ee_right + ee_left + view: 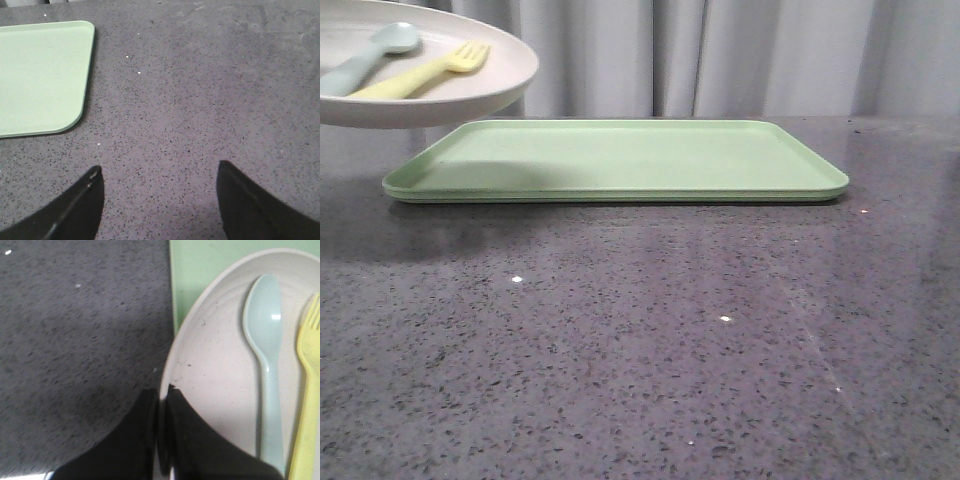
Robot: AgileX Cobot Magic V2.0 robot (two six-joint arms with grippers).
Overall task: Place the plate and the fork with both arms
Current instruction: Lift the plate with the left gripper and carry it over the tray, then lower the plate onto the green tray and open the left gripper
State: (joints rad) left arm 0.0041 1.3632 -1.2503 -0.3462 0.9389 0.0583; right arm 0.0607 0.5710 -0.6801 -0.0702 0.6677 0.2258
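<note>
The off-white plate (470, 85) hangs in the air at the upper left of the front view, above the left end of the light-green tray (620, 160). The yellow fork (425, 72) lies in it beside a pale blue spoon (370, 58). In the left wrist view my left gripper (161, 392) is shut on the plate's rim (185, 340), one finger inside and one outside; the fork (307, 390) and the spoon (265, 340) lie in the plate. My right gripper (157, 172) is open and empty over bare table, beside the tray's corner (45, 75). Neither arm shows in the front view.
The dark speckled stone table (640, 340) stretches in front of the tray. Grey curtains (720, 55) hang behind the table. The plate casts a shadow on the tray's left part (470, 175).
</note>
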